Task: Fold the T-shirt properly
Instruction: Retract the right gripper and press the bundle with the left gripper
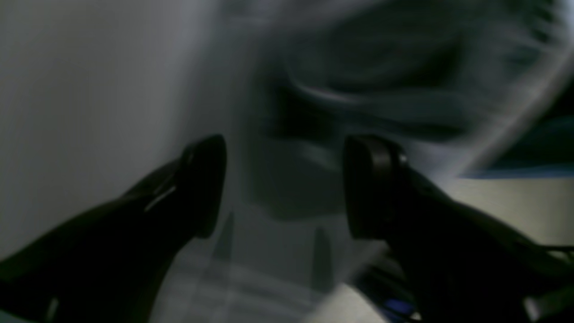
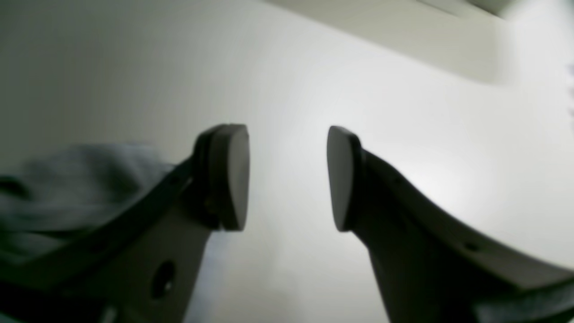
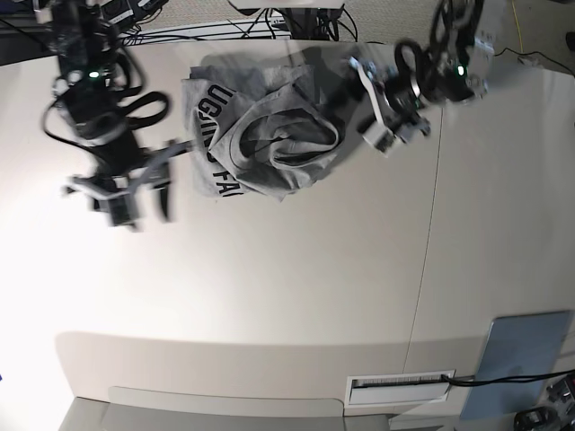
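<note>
The heather-grey T-shirt (image 3: 269, 135) lies crumpled in a heap at the back middle of the table, with black lettering (image 3: 211, 144) showing on its left side. My left gripper (image 3: 340, 92) is at the heap's right edge. In the left wrist view it (image 1: 284, 184) is open, with blurred grey cloth (image 1: 381, 67) ahead of and below the fingers. My right gripper (image 3: 151, 208) is open over bare table, left of the shirt and apart from it. In the right wrist view it (image 2: 287, 175) holds nothing, and the shirt (image 2: 67, 188) shows at the lower left.
The white table (image 3: 287, 269) stretches forward of the shirt. Cables (image 3: 225, 27) run along the back edge. A grey-blue panel (image 3: 521, 359) and a vent slot (image 3: 400, 386) sit at the front right.
</note>
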Motion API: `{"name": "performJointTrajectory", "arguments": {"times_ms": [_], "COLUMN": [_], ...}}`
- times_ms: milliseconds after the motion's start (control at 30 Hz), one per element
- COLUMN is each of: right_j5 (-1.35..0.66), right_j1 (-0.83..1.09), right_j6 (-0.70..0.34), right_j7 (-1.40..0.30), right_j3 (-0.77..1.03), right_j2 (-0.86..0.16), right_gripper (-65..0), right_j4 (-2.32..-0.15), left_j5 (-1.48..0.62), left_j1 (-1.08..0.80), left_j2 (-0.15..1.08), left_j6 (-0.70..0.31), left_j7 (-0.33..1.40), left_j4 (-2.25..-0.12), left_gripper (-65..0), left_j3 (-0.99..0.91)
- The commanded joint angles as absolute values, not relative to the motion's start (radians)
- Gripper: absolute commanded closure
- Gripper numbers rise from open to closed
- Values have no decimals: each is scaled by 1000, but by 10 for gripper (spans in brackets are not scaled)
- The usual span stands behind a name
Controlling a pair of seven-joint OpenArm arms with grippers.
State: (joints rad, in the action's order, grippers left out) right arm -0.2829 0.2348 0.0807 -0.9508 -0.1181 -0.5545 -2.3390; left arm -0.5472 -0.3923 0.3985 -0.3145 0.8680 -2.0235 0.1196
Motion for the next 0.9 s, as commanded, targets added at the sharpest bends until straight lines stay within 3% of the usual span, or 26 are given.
{"name": "performJointTrajectory", "arguments": {"times_ms": [0,167,367,700,767,867], "right_j5": [-268,-268,-268,-267,-263,-241], "right_j1": [244,319,333,332,332,332], "right_j6": [81,81,81,80,80,80], "right_j7": [-929,-926,-912,-904,-905,-907], "right_j3": [-83,17,35,35,35,35], "right_j2": [-592,-661,-662,-662,-662,-662], "right_gripper": [-279,-279,-279,-279,-279,-279], "right_j4": [-2356,-2243,-2108,-2107,-2107,-2107], "left_j5": [-570,-633,-624,-625,-624,-620], "left_j1": [-405,-464,-468,-468,-468,-468], "left_j2": [389,315,216,208,208,208], "left_j6": [-312,-312,-261,-259,-258,-259], "left_j7": [846,845,846,891,873,816], "left_j4": [-2059,-2079,-2075,-2028,-2028,-2029], "left_gripper": [-412,-412,-412,-408,-339,-94], "left_j3": [115,115,115,194,231,271]}}
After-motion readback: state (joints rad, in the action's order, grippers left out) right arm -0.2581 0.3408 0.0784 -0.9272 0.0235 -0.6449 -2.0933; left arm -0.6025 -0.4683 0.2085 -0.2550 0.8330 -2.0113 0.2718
